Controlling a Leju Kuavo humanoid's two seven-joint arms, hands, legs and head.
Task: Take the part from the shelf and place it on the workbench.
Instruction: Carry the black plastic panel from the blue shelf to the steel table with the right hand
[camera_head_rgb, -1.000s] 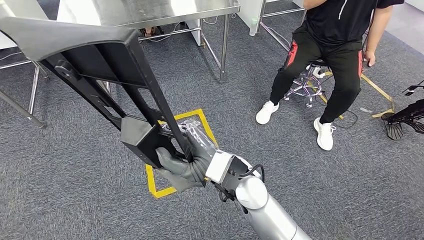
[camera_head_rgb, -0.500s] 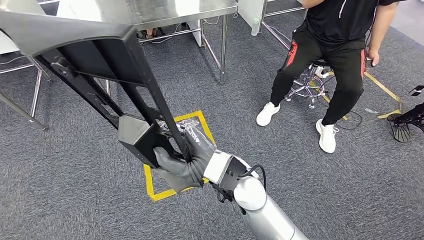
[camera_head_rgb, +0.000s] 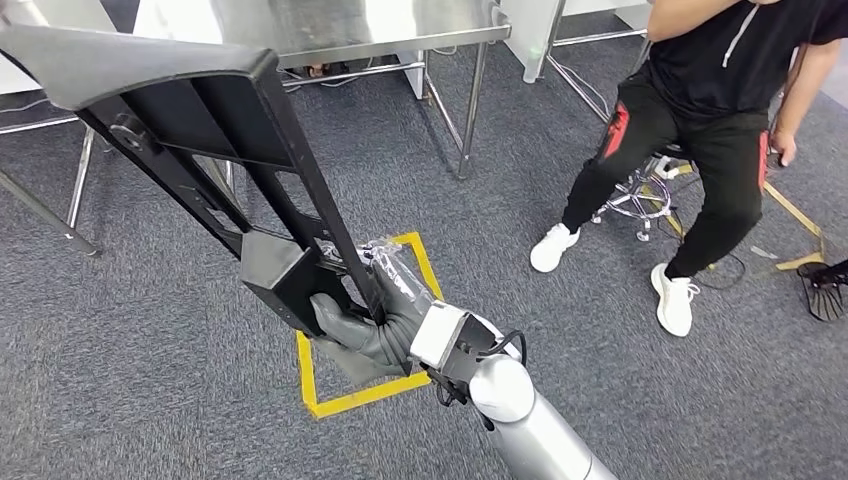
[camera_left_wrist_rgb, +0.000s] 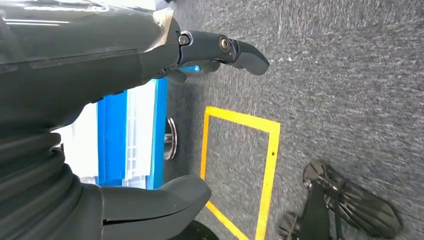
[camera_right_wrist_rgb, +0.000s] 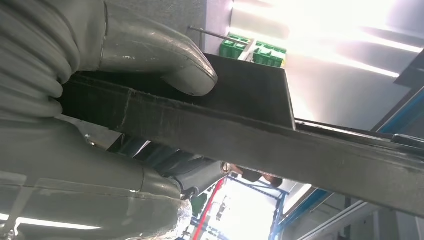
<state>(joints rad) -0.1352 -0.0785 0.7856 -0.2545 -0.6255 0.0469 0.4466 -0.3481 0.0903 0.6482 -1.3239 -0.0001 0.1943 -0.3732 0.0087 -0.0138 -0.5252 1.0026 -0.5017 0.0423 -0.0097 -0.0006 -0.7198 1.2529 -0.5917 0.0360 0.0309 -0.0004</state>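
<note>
Right hand (camera_head_rgb: 370, 320): I see it wrapped around the lower end of the long black moulded plastic part (camera_head_rgb: 200, 150), fingers (camera_head_rgb: 335, 325) curled under the boxy end block and the rest of the hand closed over the rail beside it. From the right wrist camera, the thick grey thumb (camera_right_wrist_rgb: 185, 75) presses flat on the part's dark face while the fingers close from the opposite side, so the grip is firm and fully closed on the part.

Part: a matt black frame of two long parallel rails with open slots between them, a square hollow block at the held end, and a broad curved grey-black panel at the far end. It runs up and away from the right hand, slanting toward the robot's left, carried in the air above the grey carpet floor (camera_head_rgb: 600, 380). Its far end hangs in front of the steel-topped workbench (camera_head_rgb: 340, 25); I cannot tell whether they touch.

Right arm: the silver forearm (camera_head_rgb: 530, 430) enters from below, wrist bent so the hand points up and left.

Left hand (camera_left_wrist_rgb: 100, 100): from its wrist camera I see fingers (camera_left_wrist_rgb: 235, 50) and thumb apart, holding nothing, above the carpet.

Below the right hand, a yellow tape square (camera_head_rgb: 370, 390) on the carpet. Well to its right, a person in black clothes (camera_head_rgb: 700, 120) seated on a stool.
</note>
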